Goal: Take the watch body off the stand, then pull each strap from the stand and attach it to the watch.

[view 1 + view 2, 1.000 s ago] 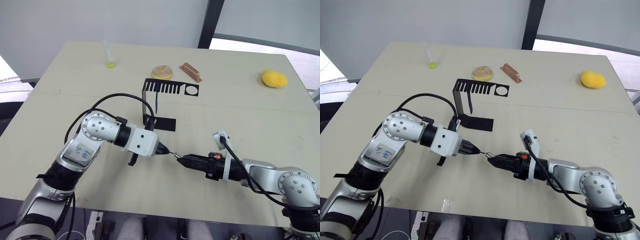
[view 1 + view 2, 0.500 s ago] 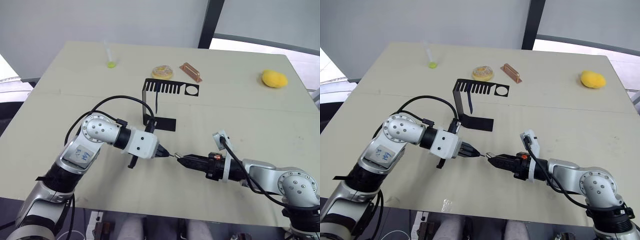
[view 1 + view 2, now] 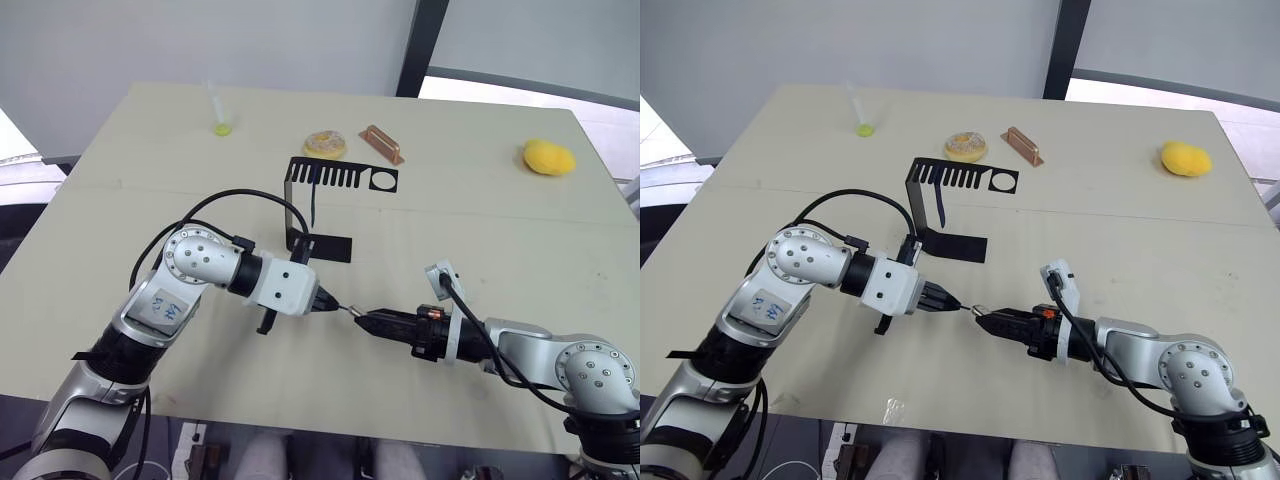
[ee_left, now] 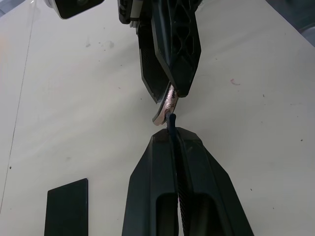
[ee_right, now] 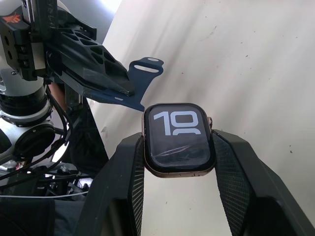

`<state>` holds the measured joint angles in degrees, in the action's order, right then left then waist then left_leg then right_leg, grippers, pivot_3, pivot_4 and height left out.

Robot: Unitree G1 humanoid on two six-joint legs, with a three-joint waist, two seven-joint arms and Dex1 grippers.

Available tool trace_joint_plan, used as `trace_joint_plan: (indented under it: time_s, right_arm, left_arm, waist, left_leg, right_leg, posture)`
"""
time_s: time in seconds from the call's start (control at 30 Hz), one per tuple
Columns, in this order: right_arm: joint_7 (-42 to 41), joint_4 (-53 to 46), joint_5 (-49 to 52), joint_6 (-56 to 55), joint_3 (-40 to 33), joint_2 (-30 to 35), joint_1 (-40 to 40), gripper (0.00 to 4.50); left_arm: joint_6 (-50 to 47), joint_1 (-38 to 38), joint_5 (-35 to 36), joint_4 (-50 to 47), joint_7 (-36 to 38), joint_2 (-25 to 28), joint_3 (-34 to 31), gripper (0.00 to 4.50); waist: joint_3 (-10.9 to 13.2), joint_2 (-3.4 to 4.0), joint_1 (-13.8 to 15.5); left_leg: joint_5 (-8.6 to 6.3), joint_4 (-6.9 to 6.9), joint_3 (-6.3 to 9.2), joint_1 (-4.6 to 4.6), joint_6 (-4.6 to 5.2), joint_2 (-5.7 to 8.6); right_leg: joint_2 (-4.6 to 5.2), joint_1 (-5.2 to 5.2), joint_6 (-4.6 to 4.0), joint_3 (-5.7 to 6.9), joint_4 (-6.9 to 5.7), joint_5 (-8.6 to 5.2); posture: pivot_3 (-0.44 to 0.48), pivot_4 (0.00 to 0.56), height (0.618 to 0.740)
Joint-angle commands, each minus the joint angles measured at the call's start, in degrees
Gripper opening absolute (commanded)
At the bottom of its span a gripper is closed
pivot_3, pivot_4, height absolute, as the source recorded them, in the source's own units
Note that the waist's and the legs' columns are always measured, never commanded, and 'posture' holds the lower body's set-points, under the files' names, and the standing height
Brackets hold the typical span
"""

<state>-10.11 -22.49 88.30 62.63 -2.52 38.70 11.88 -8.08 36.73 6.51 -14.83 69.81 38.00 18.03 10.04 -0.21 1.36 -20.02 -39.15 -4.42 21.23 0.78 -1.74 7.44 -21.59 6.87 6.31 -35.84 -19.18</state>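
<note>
I am squeezing the watch body [image 5: 178,139] in my right end effector [image 5: 178,147] and a blue strap [image 5: 139,80] in my left end effector [image 4: 172,129]. I am lining the strap's end up with the watch's edge, so I should slide it in slowly and straight.

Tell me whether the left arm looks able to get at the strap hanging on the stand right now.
Probably not yet: the left end effector is shut on a strap at the watch body. The path to the hanging strap on the stand looks unobstructed.

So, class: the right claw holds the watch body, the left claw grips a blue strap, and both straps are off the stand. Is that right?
Not quite. One strap hangs on the stand, as the left eye view shows. The right claw holds the watch body, and the left claw grips a blue strap.
</note>
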Motion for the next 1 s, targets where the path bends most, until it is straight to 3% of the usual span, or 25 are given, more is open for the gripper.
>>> trace_joint_plan:
  time_s: [0.03, 1.0]
  right_arm:
    - [-1.25, -2.58, 0.58, 0.03, 0.03, 0.03, -0.1, 1.51]
    - [-1.19, -2.86, 0.53, -0.17, 0.02, -0.17, -0.36, 1.51]
  left_arm:
    - [0.28, 0.41, -0.04, -0.86, -0.52, -0.15, -0.36, 0.0]
    - [0.44, 0.79, -1.4, -0.92, -0.56, -0.93, 1.27, 0.0]
  waist:
    - [0.0, 0.0, 0.0]
    - [0.0, 0.0, 0.0]
  left_leg:
    - [0.0, 0.0, 0.0, 0.0, 0.0, 0.0]
    - [0.0, 0.0, 0.0, 0.0, 0.0, 0.0]
  right_leg:
    - [0.0, 0.0, 0.0, 0.0, 0.0, 0.0]
    - [0.0, 0.0, 0.0, 0.0, 0.0, 0.0]
  posture:
    - [0.0, 0.15, 0.74]
    - [0.0, 0.15, 0.74]
